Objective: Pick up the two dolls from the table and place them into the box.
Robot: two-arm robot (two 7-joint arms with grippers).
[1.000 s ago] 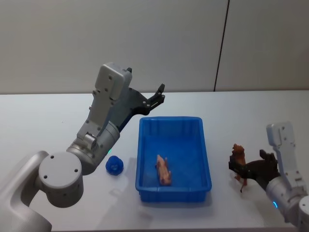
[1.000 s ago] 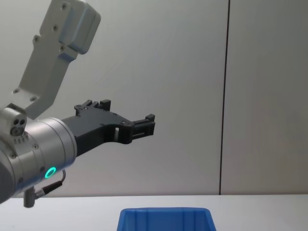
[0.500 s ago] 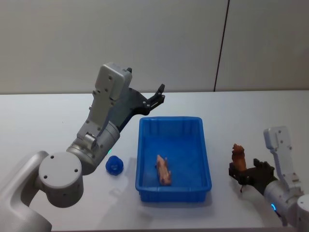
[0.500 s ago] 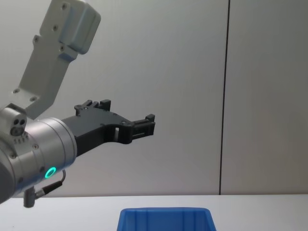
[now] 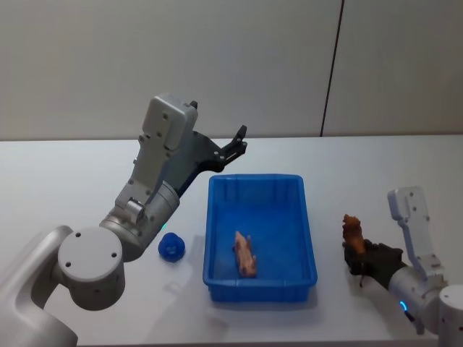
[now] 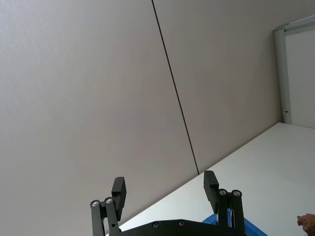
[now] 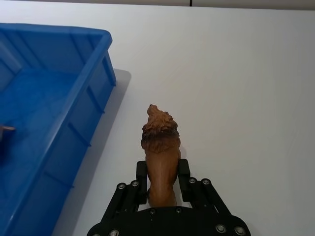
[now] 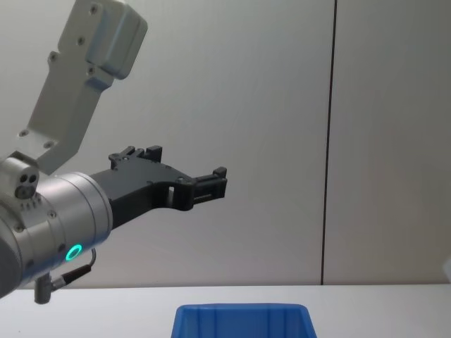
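The left gripper (image 6: 165, 183) hangs high in the air with its jaws spread wide and nothing between them. Far below and beyond its fingertips lies the far edge of the white flat table (image 5: 72, 173). It looks parked. The hazard I see from it is that it sits near the far left corner of the bin, so a wide swing by the other arm could meet it.

Below and behind those jaws, a small round blue plastic piece (image 5: 171, 247) rests on the table just outside the bin, and seems to have no part in the job.

The bright blue rectangular plastic box (image 5: 257, 177) already holds the pale pink pig-shaped doll (image 5: 246, 254), lying on its floor toward the near end.

The right gripper (image 7: 162, 172) pinches the brown lion-shaped doll (image 7: 160, 142) across its hind body. The head and mane jut well ahead of the fingertips. I cannot tell whether its feet are clear of the table. The box stands ahead of these jaws and off to the side, its wall near but apart from the doll.

The weak spot, in my judgement, is that rearward grip. Most of the figure overhangs the fingertips, so a quick lift or turn could make it pivot or slip out. If the doll is carried low, the overhanging head could catch the thick rim and be knocked loose, or shove the box. Letting go before the jaws are past that rim would drop it back onto the table.
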